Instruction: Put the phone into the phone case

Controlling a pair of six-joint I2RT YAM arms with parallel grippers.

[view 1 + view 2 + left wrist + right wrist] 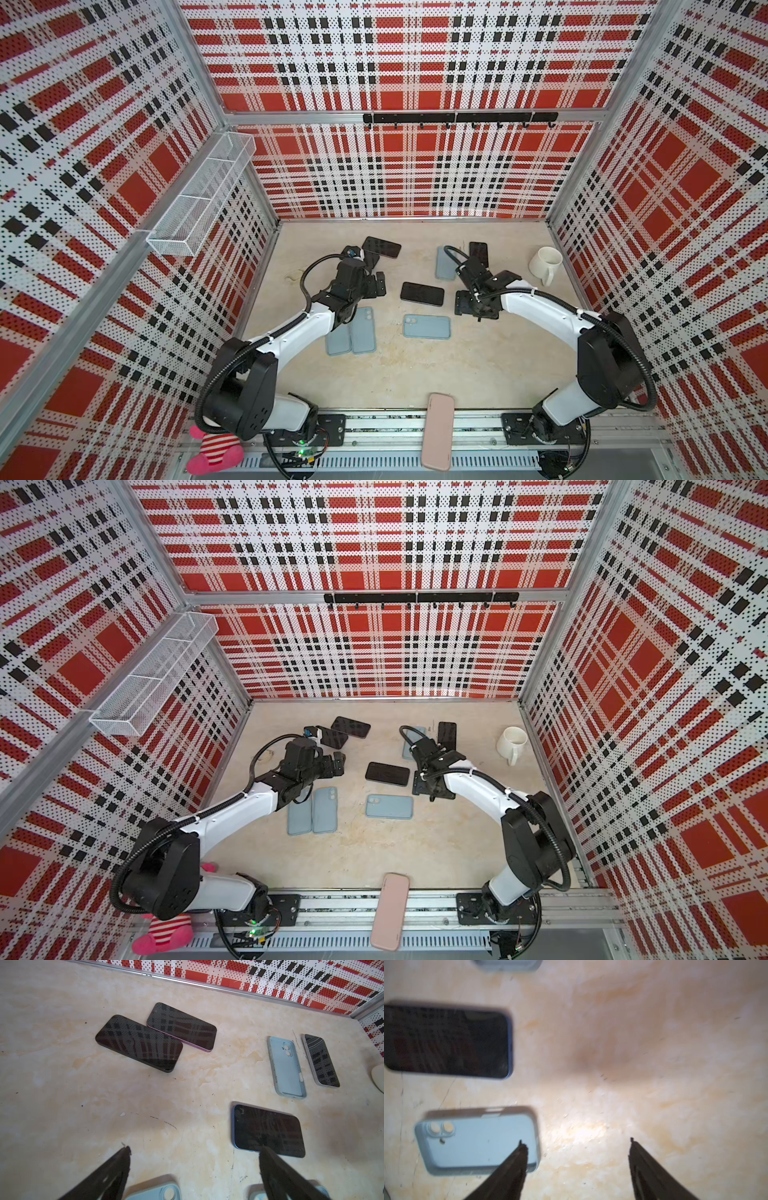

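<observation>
Mottled beige surface. A blue-edged phone lies screen up, an empty pale blue phone case just beside its long edge. Left of the phone the left claw gapes wide, empty; right of it the right claw is spread, holding nothing.

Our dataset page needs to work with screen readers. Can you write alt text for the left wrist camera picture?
The left gripper hangs open and empty over a beige table, one fingertip in front of a blue-edged phone lying screen up. Beyond lie a black phone against a purple-edged phone, and an empty light blue case beside a fourth phone.
</observation>
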